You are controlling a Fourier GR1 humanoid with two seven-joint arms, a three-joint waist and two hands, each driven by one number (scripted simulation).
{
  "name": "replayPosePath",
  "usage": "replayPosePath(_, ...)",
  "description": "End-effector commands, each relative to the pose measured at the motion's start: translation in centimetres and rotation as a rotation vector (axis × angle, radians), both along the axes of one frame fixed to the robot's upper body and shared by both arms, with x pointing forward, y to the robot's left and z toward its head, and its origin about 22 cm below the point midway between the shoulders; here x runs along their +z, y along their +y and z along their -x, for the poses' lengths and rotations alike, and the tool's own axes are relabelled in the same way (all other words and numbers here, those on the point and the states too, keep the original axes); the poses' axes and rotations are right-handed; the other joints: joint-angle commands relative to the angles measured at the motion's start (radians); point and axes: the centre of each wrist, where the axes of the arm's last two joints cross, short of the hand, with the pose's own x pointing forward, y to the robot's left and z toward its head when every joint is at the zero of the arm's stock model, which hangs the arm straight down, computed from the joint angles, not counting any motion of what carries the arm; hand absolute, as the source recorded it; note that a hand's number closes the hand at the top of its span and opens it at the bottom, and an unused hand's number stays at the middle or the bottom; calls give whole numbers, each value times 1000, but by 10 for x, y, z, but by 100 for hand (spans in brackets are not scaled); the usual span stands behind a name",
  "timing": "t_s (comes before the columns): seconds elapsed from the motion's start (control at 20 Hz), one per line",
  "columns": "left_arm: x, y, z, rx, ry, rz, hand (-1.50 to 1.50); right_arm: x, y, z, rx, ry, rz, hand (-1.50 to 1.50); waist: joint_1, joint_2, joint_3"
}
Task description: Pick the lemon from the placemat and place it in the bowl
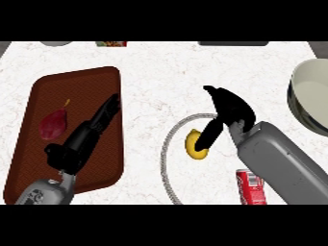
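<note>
Sitting on the pale round placemat (166,149) mid-counter (159,62), the lemon (193,145) is not yet held. Your right hand (232,111) hovers over it, fingers straight and unclosed, thumb down against its right side. Close off-centre and you could squeeze it out, rolling it toward the red can (251,186). The bowl (315,91) waits far right. Your left hand (81,141) lies open-fingered over the brown tray (102,86).

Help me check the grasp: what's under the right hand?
The lemon, on the placemat, peeks out left of the right hand. Its right side and much of the placemat are hidden by hand and forearm.
</note>
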Motion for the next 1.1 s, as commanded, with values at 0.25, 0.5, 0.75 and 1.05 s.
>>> replayPosePath(0.25,3,4,3,-10,-22,-1,0,30,39,-12,-3,253,100,-150,-5,4,3)
replayPosePath(0.5,-6,-13,-10,26,1,10,0,29,35,-14,5,239,96,-150,-17,5,3)
replayPosePath(0.75,-2,-1,16,6,8,3,0,11,63,6,6,201,132,-150,-7,2,3)
replayPosePath(1.05,3,1,2,6,12,6,0,7,64,21,-11,126,179,-150,-17,2,3)
